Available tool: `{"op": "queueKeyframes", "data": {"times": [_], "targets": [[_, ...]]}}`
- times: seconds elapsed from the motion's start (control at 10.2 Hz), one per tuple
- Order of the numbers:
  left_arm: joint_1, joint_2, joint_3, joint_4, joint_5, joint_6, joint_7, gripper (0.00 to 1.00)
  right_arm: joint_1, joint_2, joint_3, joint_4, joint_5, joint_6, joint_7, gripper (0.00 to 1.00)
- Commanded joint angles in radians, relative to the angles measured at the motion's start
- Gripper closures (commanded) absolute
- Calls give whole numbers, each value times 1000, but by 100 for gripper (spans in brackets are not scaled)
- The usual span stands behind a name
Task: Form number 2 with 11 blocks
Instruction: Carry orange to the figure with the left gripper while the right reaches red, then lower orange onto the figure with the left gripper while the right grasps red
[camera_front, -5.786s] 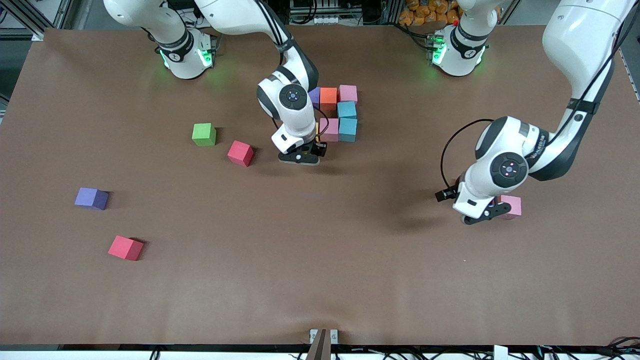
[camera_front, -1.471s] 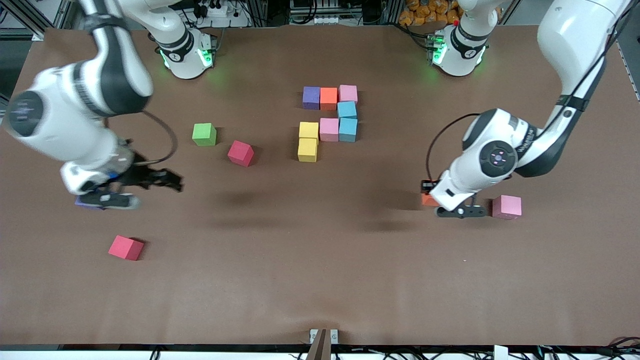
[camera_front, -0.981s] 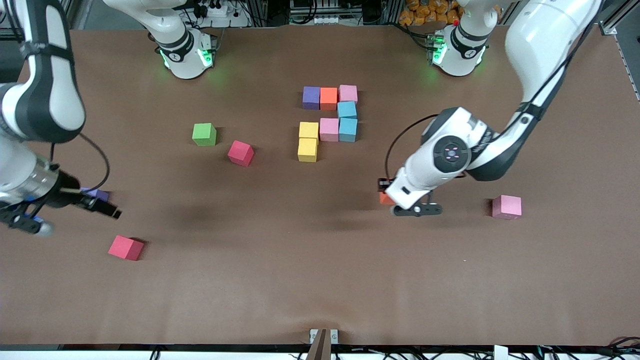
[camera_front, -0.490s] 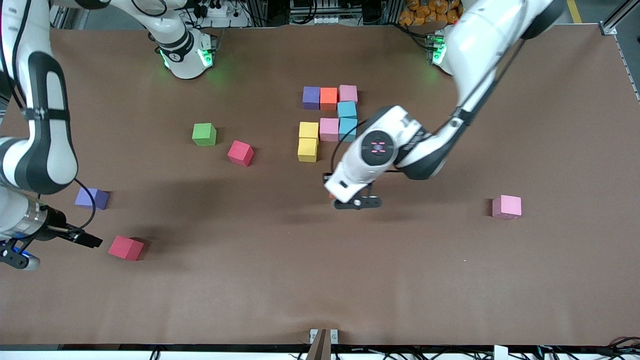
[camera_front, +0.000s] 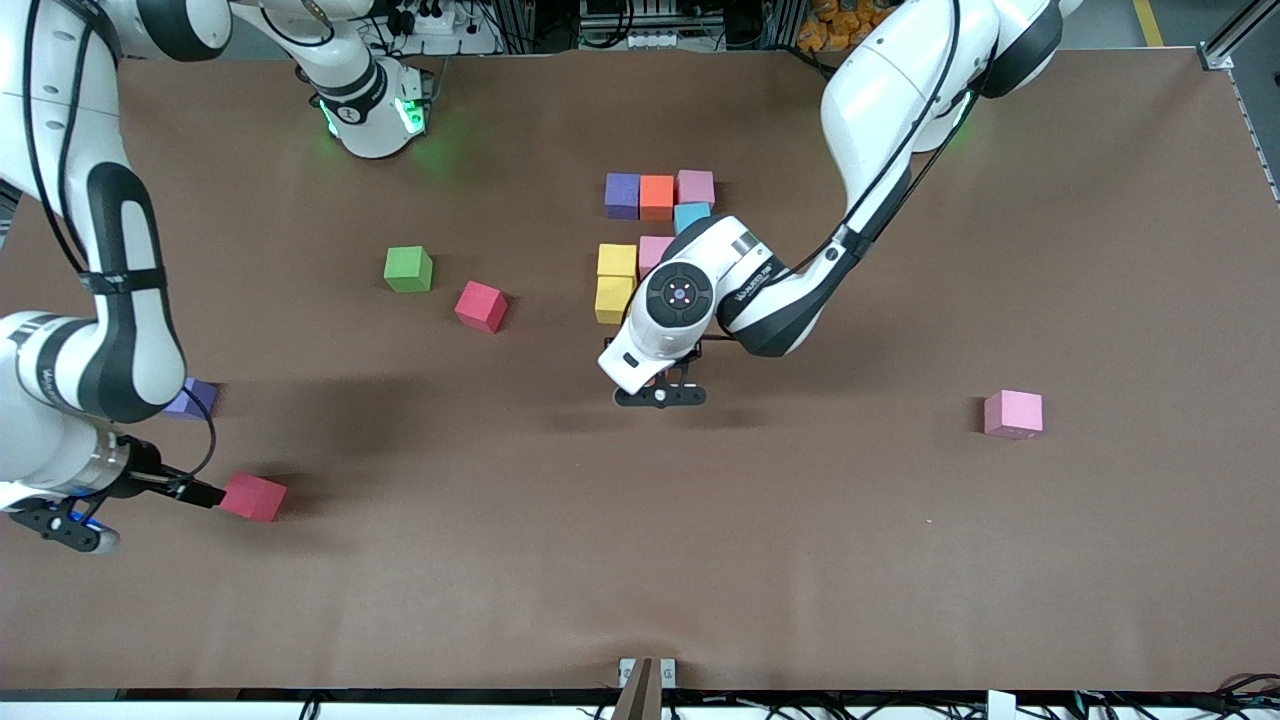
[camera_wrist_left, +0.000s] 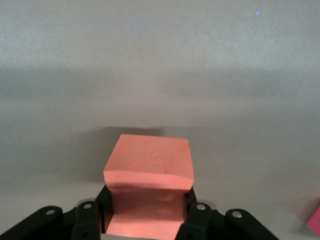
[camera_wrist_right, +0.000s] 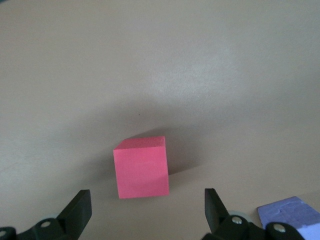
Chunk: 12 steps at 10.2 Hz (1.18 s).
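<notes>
1. While the left gripper (camera_front: 659, 396) hangs over bare table just nearer the front camera than the yellow pair, its fingers are clamped on an orange block (camera_wrist_left: 149, 186) — seen plainly in the left wrist view, barely at all from the front.
2. Right gripper (camera_wrist_right: 147, 215), jaws wide apart, hangs high at the right arm's end of the table, lined up on a red block (camera_front: 253, 497); nothing held.
3. Number 2 (camera_front: 657, 235) — partly built, partly hidden by the left arm. Visible: top row purple (camera_front: 622, 195), orange (camera_front: 657, 197), pink (camera_front: 696, 187); one light blue (camera_front: 690, 214) under the pink; a middle-row pink (camera_front: 655, 250) and yellow (camera_front: 617, 260); a second yellow (camera_front: 613, 298) below. That makes seven showing; any further block under the arm cannot be seen.
4. Judgement: upper half and the down-stroke look done; the bottom row is left, and the carried orange likely goes there.
5. Loose count: red two — the second (camera_front: 481, 306) beside the green cube (camera_front: 408, 269); purple one (camera_front: 196, 397), near the right arm; pink one (camera_front: 1013, 414), toward the left arm's end; green one, not wanted.
</notes>
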Motion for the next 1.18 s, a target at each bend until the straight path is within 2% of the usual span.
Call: {"op": "queueKeyframes", "data": {"times": [0.0,0.88,1.08], "targets": [[-30,24,13,37,-35,-14,-3,60,-16,28,15,33,0,18,-7,0],[-76,44,15,28,-61,3,-11,60,-11,74,18,28,10,38,-4,0],[-82,48,16,28,-61,9,-38,59,-11,81,17,25,82,40,-9,0]]}}
